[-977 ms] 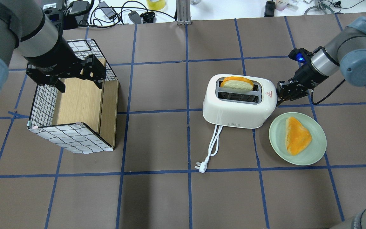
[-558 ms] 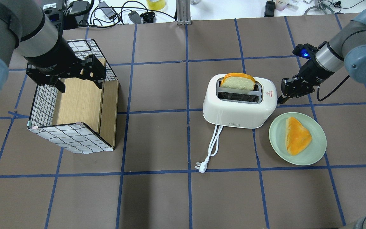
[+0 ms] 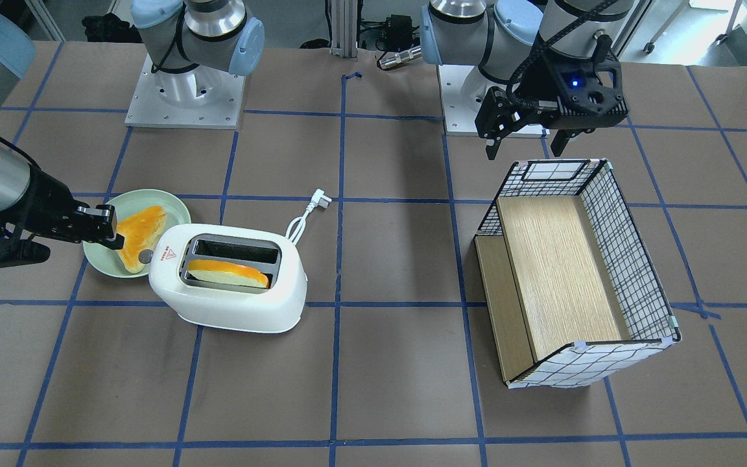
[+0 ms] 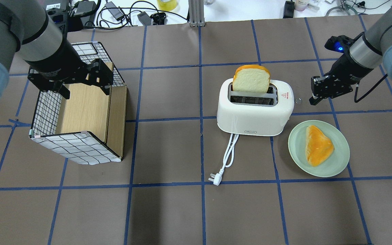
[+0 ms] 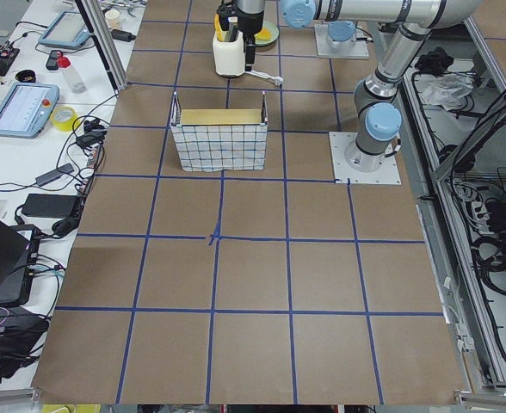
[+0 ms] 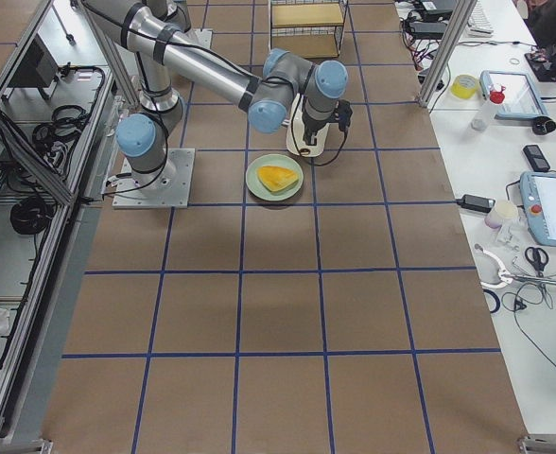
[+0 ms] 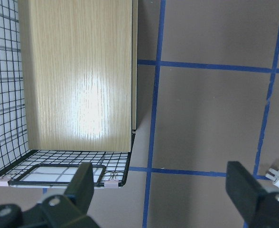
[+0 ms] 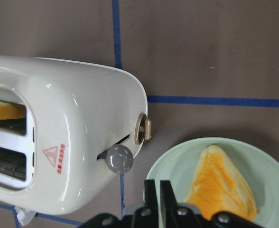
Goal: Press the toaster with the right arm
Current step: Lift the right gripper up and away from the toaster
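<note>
The white two-slot toaster stands mid-table, cord and plug trailing toward the robot. A bread slice stands high out of its far slot. The grey lever knob sticks out of the toaster's right end and also shows in the right wrist view. My right gripper is shut and empty, just right of the knob and apart from it; its pads show pressed together. In the front-facing view it hangs over the plate beside the toaster. My left gripper is open over the box.
A pale green plate with an orange-topped bread piece lies to the near right of the toaster. A wire-and-cloth box with a wooden board inside stands at the left. Cables and gear lie along the far table edge.
My right gripper has drawn back to the right, away from the toaster's end. The bread slice has risen up out of the slot. The left arm has not moved.
</note>
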{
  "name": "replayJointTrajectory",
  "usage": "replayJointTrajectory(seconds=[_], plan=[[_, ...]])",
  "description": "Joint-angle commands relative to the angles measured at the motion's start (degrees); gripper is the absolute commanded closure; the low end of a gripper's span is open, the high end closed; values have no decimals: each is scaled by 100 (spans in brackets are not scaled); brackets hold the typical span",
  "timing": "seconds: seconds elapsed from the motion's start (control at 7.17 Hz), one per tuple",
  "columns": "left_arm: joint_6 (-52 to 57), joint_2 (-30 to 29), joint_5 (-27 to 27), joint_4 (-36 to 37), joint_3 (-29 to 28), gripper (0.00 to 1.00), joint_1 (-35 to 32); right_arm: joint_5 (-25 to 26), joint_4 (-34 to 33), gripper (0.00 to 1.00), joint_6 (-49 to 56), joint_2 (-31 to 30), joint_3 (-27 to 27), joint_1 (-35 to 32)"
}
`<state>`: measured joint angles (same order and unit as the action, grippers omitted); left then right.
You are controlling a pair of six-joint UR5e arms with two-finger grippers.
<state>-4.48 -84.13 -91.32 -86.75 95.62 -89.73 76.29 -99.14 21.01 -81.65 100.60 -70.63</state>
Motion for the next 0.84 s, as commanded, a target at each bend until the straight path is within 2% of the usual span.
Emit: replayJointTrajectory(seconds=[0.0,0.28,0.42,0.7], plan=[[0,2,0,0,0,0,0,603,411,42,-27,-88,-775,-143],[0,2,0,0,0,0,0,729,448,2,-359,-166,-1208,-232],[0,2,0,0,0,0,0,729,474,0,-639,-219,-1331,-267],[0,2,9,0,0,0,0,773,361,0,-1350,-316,-1376,-748]])
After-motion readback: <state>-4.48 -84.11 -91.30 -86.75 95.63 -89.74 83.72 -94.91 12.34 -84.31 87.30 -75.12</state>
